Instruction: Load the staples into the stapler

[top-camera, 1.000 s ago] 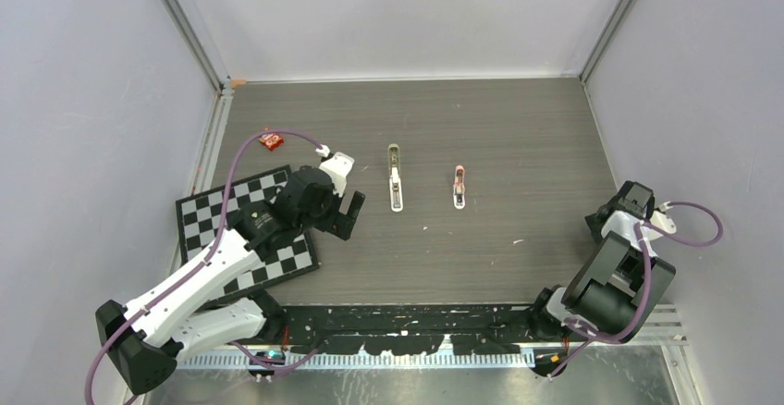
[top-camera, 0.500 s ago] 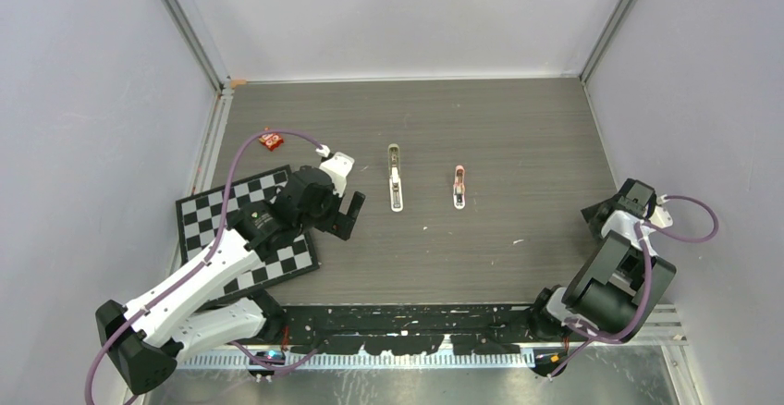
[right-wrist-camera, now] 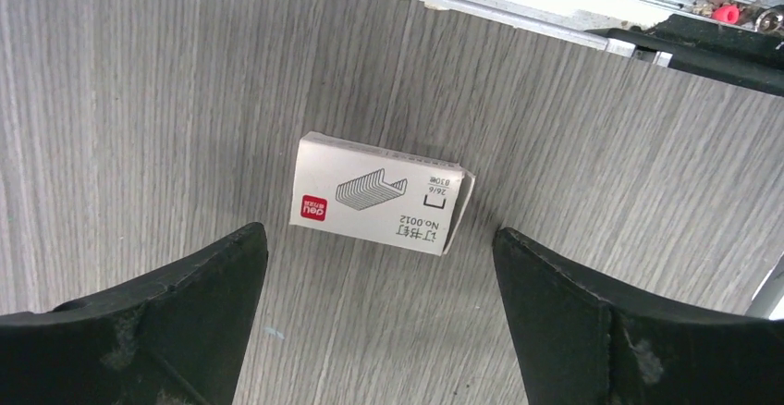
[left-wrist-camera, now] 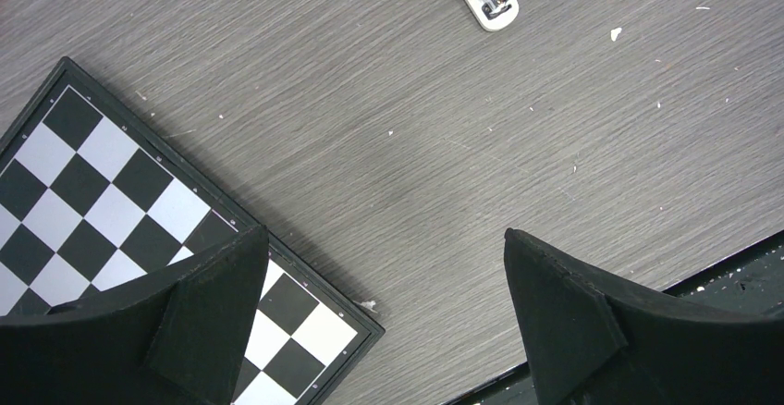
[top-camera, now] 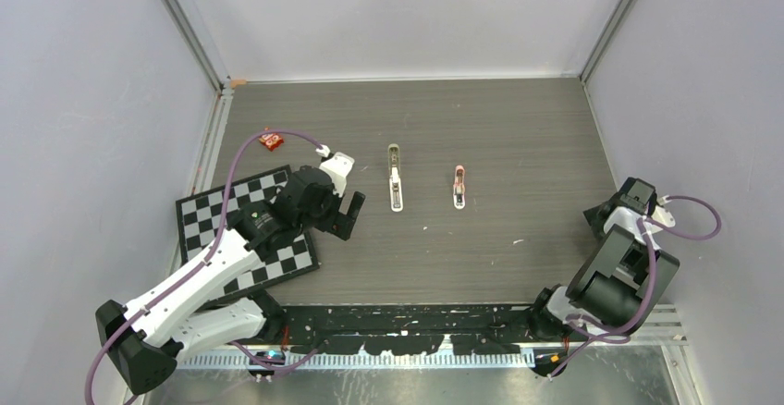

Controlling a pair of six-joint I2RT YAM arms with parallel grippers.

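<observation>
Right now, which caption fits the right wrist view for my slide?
Open right gripper poised over a white staple box lying flat on the grey wood-grain table.

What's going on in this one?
Nothing is held yet. The left gripper hangs open over the table, between the chessboard and the stapler, which lies untouched mid-table beside a small pink stapler-like item. The right gripper is open near the table's right edge, poised above a white box of staples, with a finger on either side and neither touching it. Loading does not appear to have begun.
</observation>
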